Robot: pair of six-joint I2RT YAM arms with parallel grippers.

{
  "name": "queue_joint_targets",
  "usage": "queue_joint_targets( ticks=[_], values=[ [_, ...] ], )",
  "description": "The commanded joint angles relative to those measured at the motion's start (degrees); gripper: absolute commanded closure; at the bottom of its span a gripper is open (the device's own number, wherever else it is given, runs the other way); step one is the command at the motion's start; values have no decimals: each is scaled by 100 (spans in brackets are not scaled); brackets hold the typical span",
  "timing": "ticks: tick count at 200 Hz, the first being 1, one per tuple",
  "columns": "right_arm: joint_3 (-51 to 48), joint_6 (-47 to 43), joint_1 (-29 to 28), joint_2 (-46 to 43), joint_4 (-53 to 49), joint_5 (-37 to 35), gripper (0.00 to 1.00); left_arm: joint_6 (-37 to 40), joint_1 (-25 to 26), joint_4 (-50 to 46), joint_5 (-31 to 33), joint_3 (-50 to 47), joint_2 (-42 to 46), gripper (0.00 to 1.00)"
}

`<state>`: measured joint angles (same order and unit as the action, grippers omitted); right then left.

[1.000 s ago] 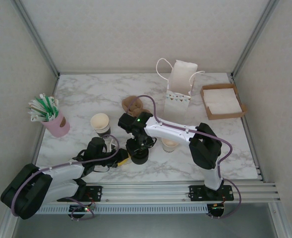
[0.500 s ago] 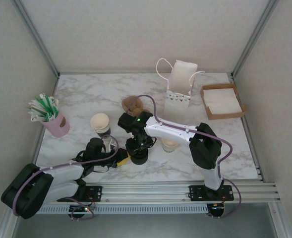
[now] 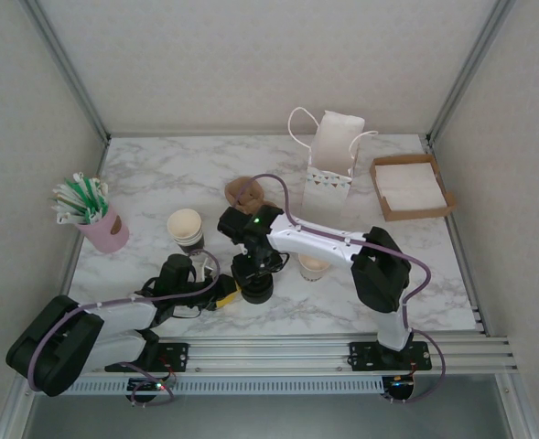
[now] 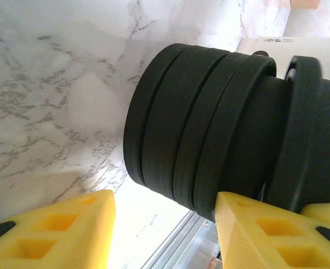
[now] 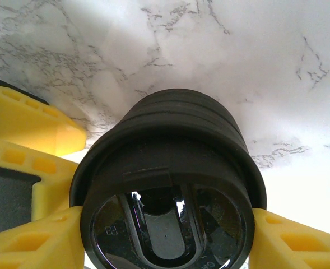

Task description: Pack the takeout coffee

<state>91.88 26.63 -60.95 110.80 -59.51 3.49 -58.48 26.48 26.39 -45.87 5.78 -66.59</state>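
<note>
Takeout coffee cup point(image 3: 313, 267): upright on bench point(image 3: 159, 174), lidless, just right of lid pile point(image 4: 176, 129), partly behind right arm. Nearest: left end effector point(image 4: 163, 210) half-wide, beside pile, not clamping. Right end effector point(image 5: 165, 224) over pile, fingers pinching top lid point(image 5: 170, 151) on both sides. Since second ago: almost nothing moved, left arm shifted slightly. Judgement: lid not yet freed, so capping and bagging still pending. Far: paper bag point(image 3: 333, 169) upright, waiting.
</note>
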Motion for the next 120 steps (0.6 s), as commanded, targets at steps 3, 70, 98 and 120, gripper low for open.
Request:
queue_joint_targets(
  ticks=[3, 70, 98, 120],
  values=[
    [236, 121, 5, -386, -270, -219, 35, 183, -64, -266, -22, 107, 178, 50],
    [399, 98, 3, -973, -637, -625, 35, 369, -117, -1171, 104, 443, 731, 38],
    [440, 55, 30, -1263, -926, -825, 34, 586, -117, -2300, 378, 929, 1411, 15],
    [408, 51, 81, -1525, -1086, -956, 34, 656, -113, -2942, 545, 1255, 1801, 1]
  ],
)
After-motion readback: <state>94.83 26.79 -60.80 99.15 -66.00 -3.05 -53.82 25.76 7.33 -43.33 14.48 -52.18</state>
